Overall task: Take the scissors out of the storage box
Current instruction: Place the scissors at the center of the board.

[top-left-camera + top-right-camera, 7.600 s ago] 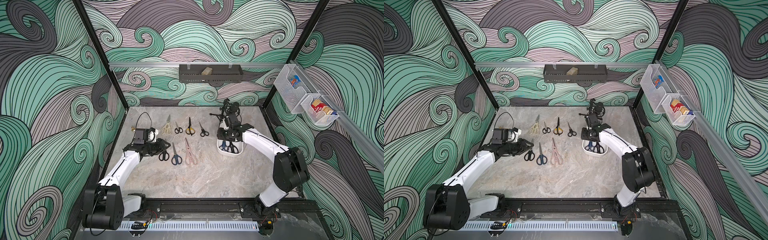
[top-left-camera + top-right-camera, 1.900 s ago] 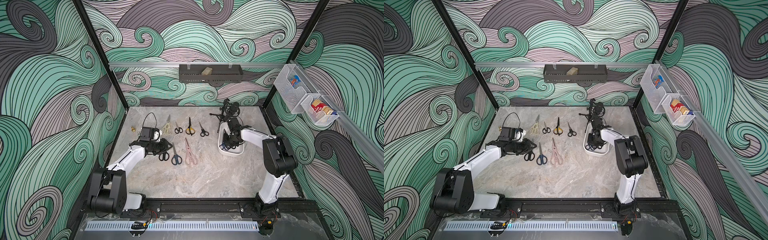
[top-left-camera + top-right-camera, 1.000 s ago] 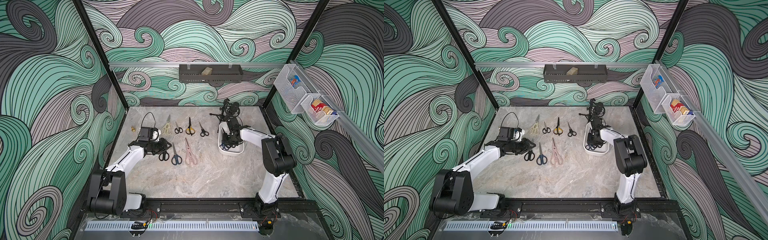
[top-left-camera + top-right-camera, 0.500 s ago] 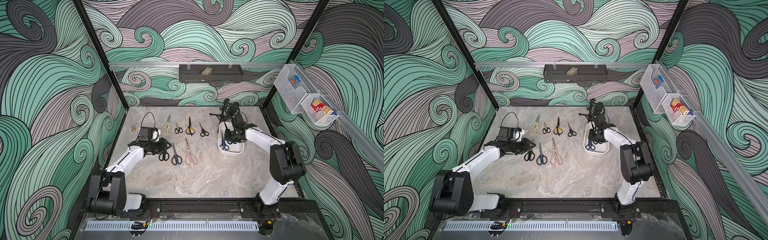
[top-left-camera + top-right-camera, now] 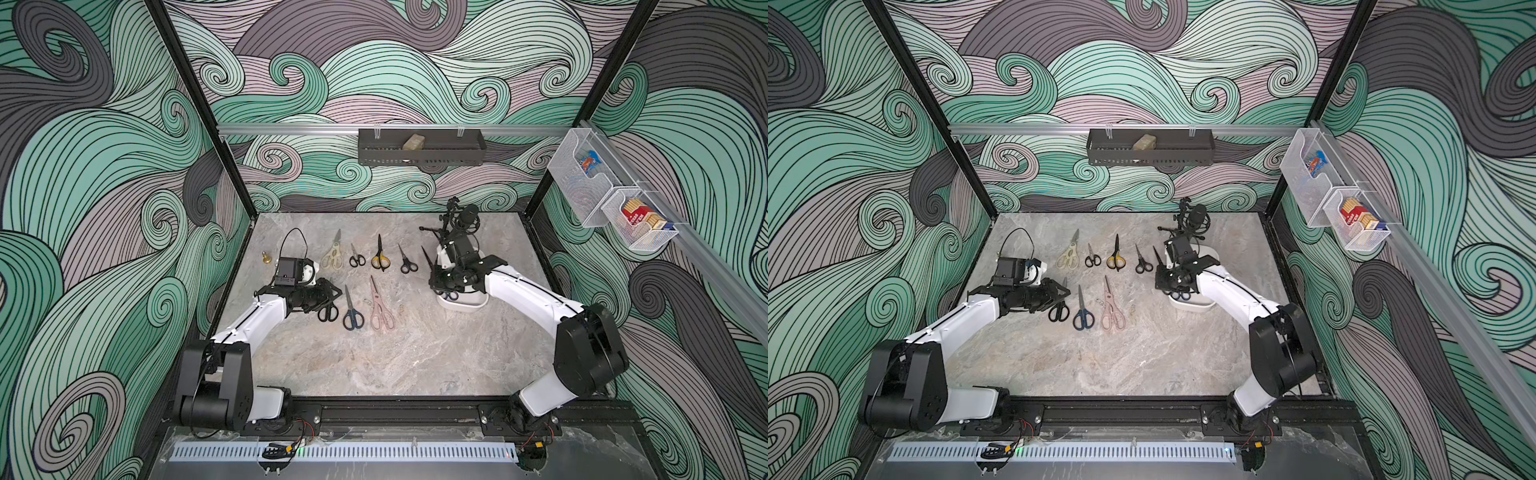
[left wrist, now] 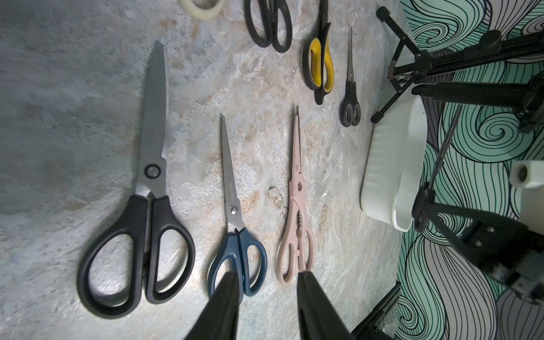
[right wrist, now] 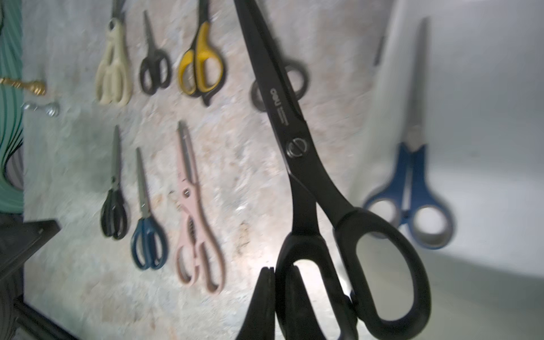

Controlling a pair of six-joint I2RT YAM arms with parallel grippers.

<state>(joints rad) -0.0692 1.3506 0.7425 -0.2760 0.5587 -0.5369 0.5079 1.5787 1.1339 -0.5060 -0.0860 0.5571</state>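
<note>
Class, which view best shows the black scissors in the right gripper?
Right wrist view: the black scissors fill it, handle loop pinched in the right gripper. Both top views show only a small dark blade by the storage box; the left wrist view, barely a sliver.

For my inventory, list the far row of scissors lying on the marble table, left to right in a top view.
Cream-handled kitchen shears → small black-handled scissors → yellow-and-black-handled scissors → slim black-handled scissors.
</note>
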